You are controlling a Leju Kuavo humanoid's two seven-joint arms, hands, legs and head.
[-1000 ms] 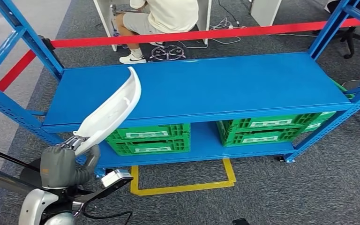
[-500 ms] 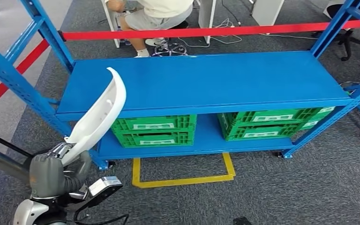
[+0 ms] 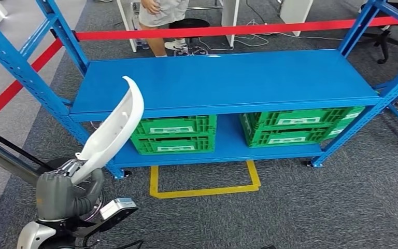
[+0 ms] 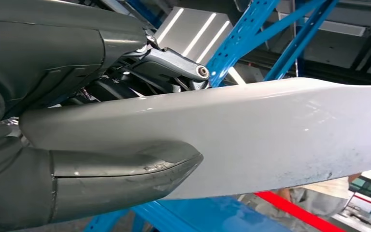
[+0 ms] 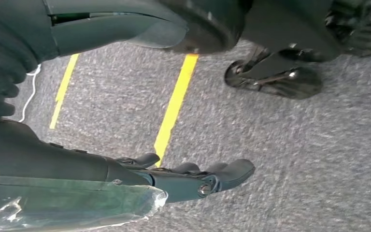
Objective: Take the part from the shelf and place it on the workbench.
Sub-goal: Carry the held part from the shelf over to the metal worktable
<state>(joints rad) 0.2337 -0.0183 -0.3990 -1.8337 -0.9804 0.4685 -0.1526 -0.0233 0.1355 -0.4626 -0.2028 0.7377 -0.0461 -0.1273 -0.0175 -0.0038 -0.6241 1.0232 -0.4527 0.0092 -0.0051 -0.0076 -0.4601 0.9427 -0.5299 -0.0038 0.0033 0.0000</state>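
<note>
One white curved part (image 3: 113,126) stands up out of our left hand (image 3: 65,189), gripped at its lower end and leaning toward the blue shelf (image 3: 228,80). Compared with a second ago, the whole head view has shifted: the shelf sits a little further up the frame and the yellow floor marking (image 3: 202,191) shows more fully, so we read this as the camera moving, not the shelf. The part keeps the same seat in the hand, which suggests the pick is done and the carry to the workbench is what remains; we see no workbench yet.

Our left wrist view adds the grip itself: the thick grey thumb (image 4: 121,169) presses along one face of the part (image 4: 270,130) while darker fingers close behind it. Our right wrist view shows the right hand (image 5: 188,179) hanging over grey carpet (image 5: 309,154), fingers apart and holding nothing.

Two stacks of green crates (image 3: 173,134) sit on the lower shelf, and a person (image 3: 158,15) stands beyond the red barrier (image 3: 212,32).
</note>
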